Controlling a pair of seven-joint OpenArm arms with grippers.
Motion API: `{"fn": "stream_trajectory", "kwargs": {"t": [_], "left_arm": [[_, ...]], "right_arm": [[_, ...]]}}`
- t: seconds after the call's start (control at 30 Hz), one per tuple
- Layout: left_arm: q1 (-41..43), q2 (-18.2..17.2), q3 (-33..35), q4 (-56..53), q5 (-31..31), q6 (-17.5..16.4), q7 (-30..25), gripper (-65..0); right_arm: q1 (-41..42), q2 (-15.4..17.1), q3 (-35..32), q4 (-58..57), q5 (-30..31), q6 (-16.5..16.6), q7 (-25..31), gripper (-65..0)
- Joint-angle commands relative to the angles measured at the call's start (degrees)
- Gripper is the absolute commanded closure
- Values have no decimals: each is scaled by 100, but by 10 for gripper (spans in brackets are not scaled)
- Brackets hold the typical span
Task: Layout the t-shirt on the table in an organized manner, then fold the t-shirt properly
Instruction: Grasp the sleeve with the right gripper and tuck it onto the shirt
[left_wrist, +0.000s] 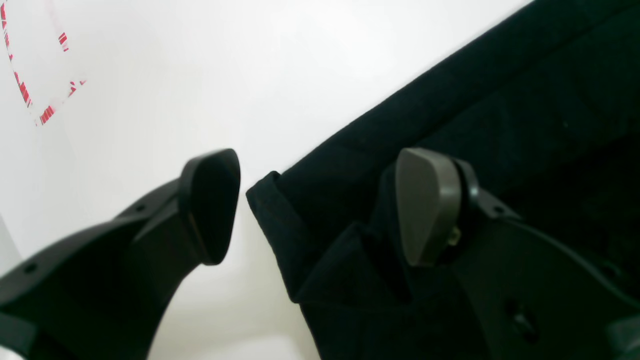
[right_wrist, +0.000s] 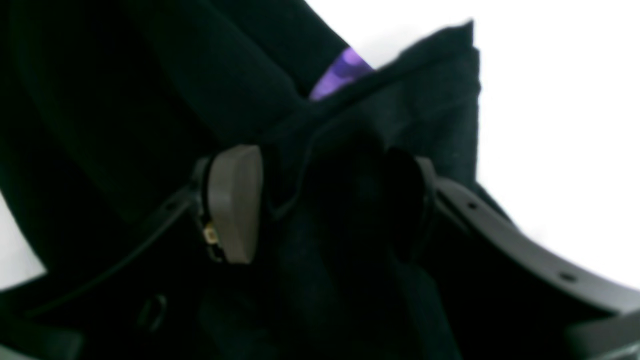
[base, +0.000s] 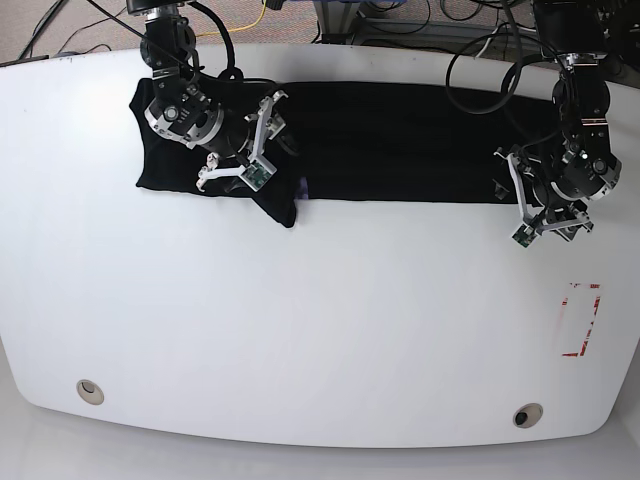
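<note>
The black t-shirt (base: 400, 140) lies stretched out along the far side of the white table (base: 320, 330). Its left end is bunched, with a flap (base: 280, 205) folded toward me and a bit of purple print (right_wrist: 345, 70) showing. My right gripper (base: 252, 145) is over that bunched end. In the right wrist view (right_wrist: 322, 205) its jaws stand apart with black cloth (right_wrist: 425, 100) heaped between them. My left gripper (base: 512, 195) is at the shirt's right end. In the left wrist view (left_wrist: 320, 205) it is open, with a hemmed corner (left_wrist: 272, 210) between the fingers.
A red tape rectangle (base: 580, 320) is on the table near its right edge and also shows in the left wrist view (left_wrist: 45, 112). Two metal-ringed holes (base: 90, 391) (base: 527, 414) sit near the front edge. Cables (base: 480, 70) lie behind the shirt.
</note>
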Motion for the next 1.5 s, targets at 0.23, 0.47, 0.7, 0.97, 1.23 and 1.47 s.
{"fn": "stream_trajectory", "kwargs": {"t": [0.23,0.47,0.7,0.97,1.23,1.47], "left_arm": [[-75,-80,-33,99,-17,-1,-80,-446],[-75,-80,-33,99,-17,-1,-80,-446],[-75,-89,-33,99,-17,-1,-80,-446],[-75,-97,-33,99,-17,-1,-80,-446],[-75,-97,-33,99,-17,-1,-80,-446],[-75,-80,-33,99,-17,-1,-80,-446]], "right_arm": [[87,34,23,77,106,6,161,-355],[87,34,23,77,106,6,161,-205],[87,25,23,77,97,6,126,0],[-124,8,23,560,97,6,73,0],[-493,-194,-4,1501,150,6,-630,0],[-863,-379,-74,1589,150,6,-639,0]]}}
